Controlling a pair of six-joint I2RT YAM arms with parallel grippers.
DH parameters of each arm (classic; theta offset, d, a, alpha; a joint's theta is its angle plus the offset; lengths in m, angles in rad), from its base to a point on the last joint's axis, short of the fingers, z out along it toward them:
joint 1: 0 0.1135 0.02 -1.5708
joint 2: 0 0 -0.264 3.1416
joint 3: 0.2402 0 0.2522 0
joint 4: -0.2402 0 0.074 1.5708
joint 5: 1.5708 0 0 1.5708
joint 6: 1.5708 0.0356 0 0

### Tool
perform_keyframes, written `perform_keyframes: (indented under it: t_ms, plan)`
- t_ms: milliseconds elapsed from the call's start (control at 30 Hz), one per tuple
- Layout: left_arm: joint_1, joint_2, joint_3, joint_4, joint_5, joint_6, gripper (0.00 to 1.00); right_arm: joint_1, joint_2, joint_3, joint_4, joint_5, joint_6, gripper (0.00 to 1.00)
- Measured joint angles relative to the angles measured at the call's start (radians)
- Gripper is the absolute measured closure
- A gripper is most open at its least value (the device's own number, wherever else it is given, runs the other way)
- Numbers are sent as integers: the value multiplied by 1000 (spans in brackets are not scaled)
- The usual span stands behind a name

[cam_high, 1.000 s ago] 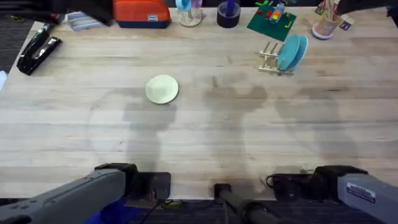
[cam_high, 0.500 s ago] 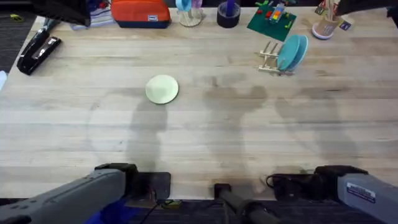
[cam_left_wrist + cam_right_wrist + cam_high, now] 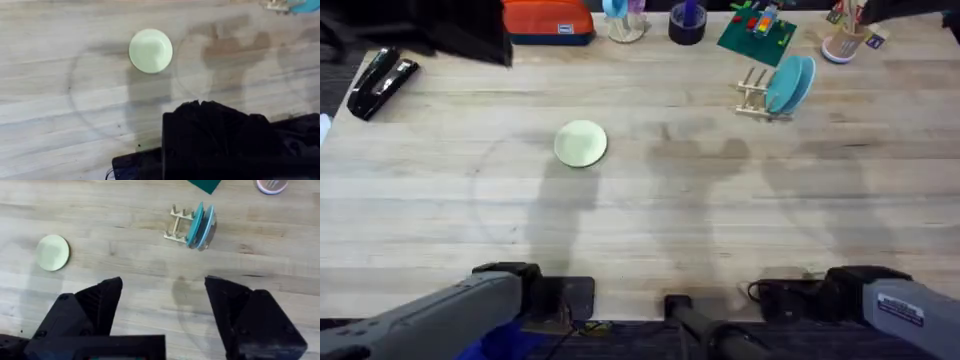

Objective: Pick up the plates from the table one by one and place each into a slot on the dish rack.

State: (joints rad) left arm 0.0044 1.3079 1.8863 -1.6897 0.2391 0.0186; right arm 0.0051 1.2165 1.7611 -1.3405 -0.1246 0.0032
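Note:
A pale cream-yellow plate lies flat on the table, left of the middle. It also shows in the left wrist view and the right wrist view. Two teal-blue plates stand on edge, side by side, in the small wooden dish rack at the far right. The right wrist view shows the same plates and the rack. My left gripper is raised high over the table's far-left corner, well short of the cream plate. My right gripper is open and holds nothing, far from the rack.
Along the far edge stand an orange-red case, a dark tape roll, a green baseplate with toy bricks and a cup. A black stapler lies at the far left. A dark shape covers the far-left corner.
Neither my right arm nor any plate has moved. Only my left arm, the dark shape at the far-left corner, has shifted and now covers more of that corner.

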Motion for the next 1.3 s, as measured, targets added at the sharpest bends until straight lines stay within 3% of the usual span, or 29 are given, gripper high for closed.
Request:
perform_keyframes:
  t_ms: [333,867,1300]
  plan:
    - [19,0,-214,72,88,57,959,0,0,1,0,0,0,8]
    - [281,0,-594,264,407,247,957,0,0,3,0,0,0,7]
    - [352,18,-723,349,518,279,960,0,0,3,0,0,0,7]
